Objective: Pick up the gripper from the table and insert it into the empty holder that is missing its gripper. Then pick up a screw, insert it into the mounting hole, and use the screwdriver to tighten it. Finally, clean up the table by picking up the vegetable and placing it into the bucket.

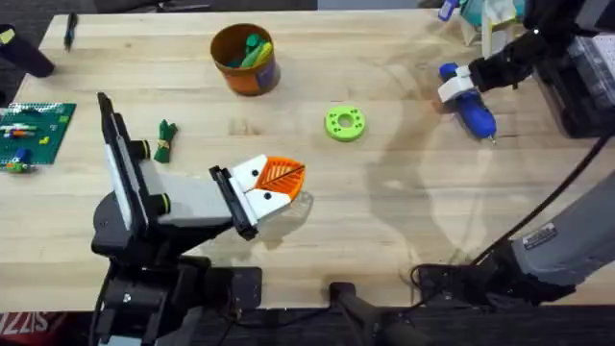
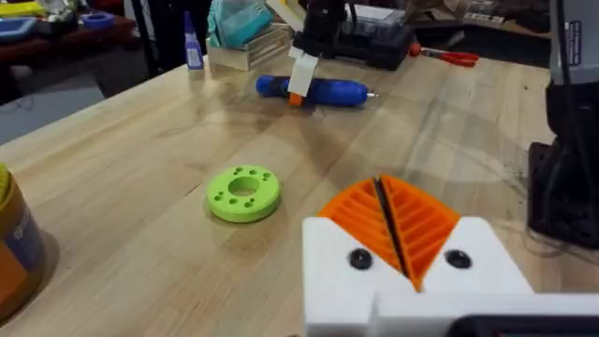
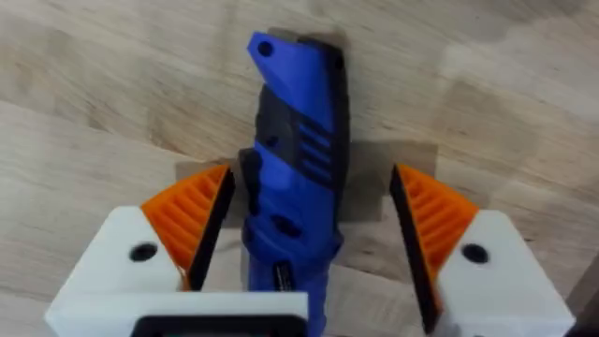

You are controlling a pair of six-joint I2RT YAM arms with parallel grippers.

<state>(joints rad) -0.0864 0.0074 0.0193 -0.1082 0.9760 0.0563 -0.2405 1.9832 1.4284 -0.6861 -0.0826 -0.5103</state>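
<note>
Orange ribbed pads are sitting pressed together on the left gripper (image 1: pixel 281 179), which is held well above the table with nothing between them; both of its white finger bases appear fitted, so the insertion step looks done, though a seated screw cannot be told. The right gripper (image 3: pixel 314 220) is straddling the blue pen-shaped electric screwdriver (image 3: pixel 295 159) with its fingers spread wide, neither pad touching it, so the tightening seems to be what is now in hand. The small dark green toy vegetable (image 1: pixel 164 140) is lying on the pale wooden tabletop (image 1: pixel 404 221), well apart from the orange-brown round bucket (image 1: pixel 246 59), so cleanup is waiting. A bright green ring-shaped disc (image 1: pixel 344 123) is lying mid-table; clutter is crowding the far edge
</note>
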